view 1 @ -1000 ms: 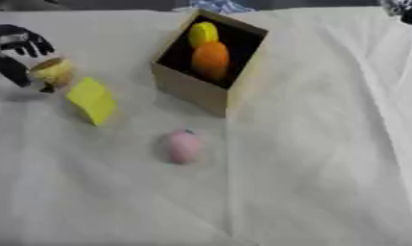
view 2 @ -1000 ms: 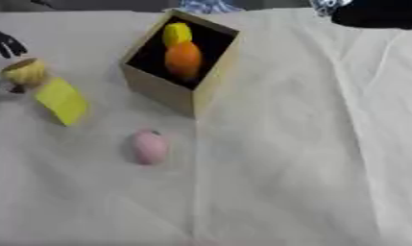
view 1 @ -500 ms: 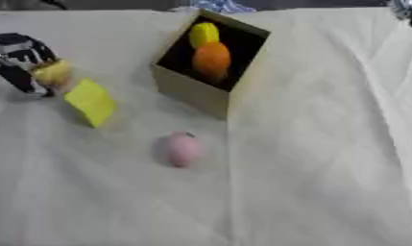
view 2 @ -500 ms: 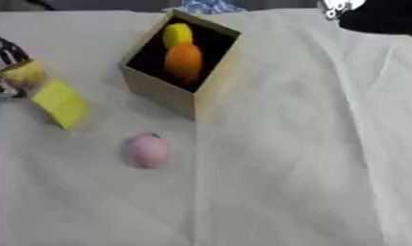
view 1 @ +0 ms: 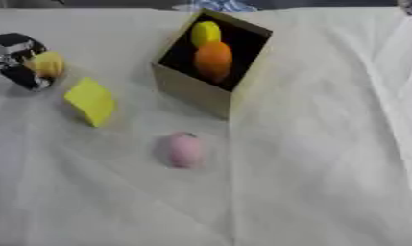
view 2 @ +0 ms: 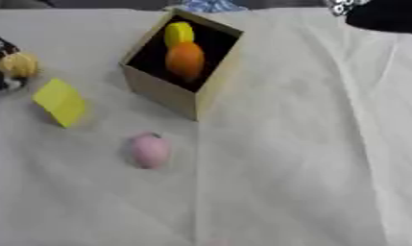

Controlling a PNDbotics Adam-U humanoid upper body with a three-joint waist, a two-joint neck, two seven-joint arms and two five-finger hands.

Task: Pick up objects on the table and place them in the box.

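Yellowish and round, a small object sits clasped in the left hand, now held slightly lower than 1 second ago, so transport toward the box seems not yet under way. 2 fruits already lie inside; yellow block and pink fruit wait on the cloth.

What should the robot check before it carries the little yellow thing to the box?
1. Left hand closed round the yellow ball: ok.
2. Ball lifted off the table: cannot tell.
3. Box open on top: ok.
4. Room inside next to the orange and lemon: ok, dark space shows.
5. Yellow block and pink egg off the straight path to the box: ok.
6. Right hand out of the way at the top corner: ok.
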